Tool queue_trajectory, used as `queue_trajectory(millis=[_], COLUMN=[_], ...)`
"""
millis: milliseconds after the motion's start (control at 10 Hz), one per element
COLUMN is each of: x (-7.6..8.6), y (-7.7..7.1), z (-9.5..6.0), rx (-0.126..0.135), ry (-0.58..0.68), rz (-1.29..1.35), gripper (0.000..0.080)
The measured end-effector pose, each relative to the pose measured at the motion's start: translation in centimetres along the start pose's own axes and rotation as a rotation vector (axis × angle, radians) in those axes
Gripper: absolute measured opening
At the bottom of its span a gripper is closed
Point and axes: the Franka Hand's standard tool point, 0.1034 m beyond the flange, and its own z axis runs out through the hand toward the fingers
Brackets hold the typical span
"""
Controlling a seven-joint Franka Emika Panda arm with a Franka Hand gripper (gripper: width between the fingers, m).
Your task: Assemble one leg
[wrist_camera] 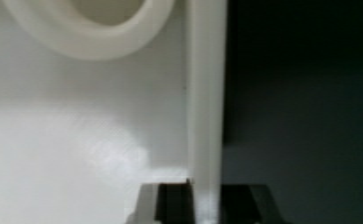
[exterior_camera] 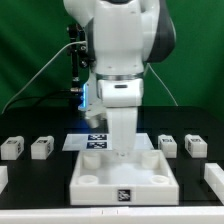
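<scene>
The large white square panel (exterior_camera: pixel 125 180) with round corner sockets lies at the table's front centre. My gripper (exterior_camera: pixel 120 152) is down at its back edge. In the wrist view the panel's thin upright rim (wrist_camera: pixel 204 100) runs between my two dark fingers (wrist_camera: pixel 160 203), which press on it from both sides, so the gripper (wrist_camera: pixel 204 205) is shut on the rim. One round socket (wrist_camera: pixel 103 25) shows beside it. Several small white legs with tags stand on the table: two on the exterior view's left (exterior_camera: pixel 11 147) (exterior_camera: pixel 41 148) and two on its right (exterior_camera: pixel 167 145) (exterior_camera: pixel 195 146), all apart from the gripper.
The marker board (exterior_camera: pixel 97 141) lies behind the panel, partly hidden by the arm. White pieces sit at the far left edge (exterior_camera: pixel 2 178) and far right edge (exterior_camera: pixel 213 178) of the exterior view. A green backdrop stands behind the black table.
</scene>
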Motion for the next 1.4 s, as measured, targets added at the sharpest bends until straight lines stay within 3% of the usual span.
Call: queue_trajectory(millis=[300, 600, 1400], x=[2.9, 4.2, 4.4], y=[2.9, 5.1, 5.1], z=[0.0, 0.0, 0.0], rx=[-0.035, -0.052, -0.044], ry=[0.02, 0.029, 0.028], rz=[-0.01, -0.024, -0.014], gripper=[0.0057, 0.0057, 0.0057])
